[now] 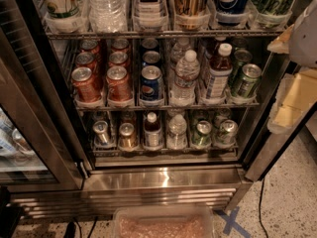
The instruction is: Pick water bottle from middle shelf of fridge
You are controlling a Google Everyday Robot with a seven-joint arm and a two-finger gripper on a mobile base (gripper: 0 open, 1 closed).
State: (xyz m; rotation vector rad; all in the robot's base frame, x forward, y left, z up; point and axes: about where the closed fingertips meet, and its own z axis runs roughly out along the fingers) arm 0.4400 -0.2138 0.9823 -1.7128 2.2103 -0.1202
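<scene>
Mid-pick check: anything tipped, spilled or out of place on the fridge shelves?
Nothing stands out. The water bottle stands upright at the front of the middle shelf, cans sit in their lanes, no spill shows. The gripper is at the upper right edge, outside the fridge.

The arm point(304, 31) shows at the right edge of the view, a pale grey rounded part high up, mostly cut off. Below it the gripper point(293, 97), pale yellow, hangs at mid height, slanting down and left, partly out of view.
</scene>
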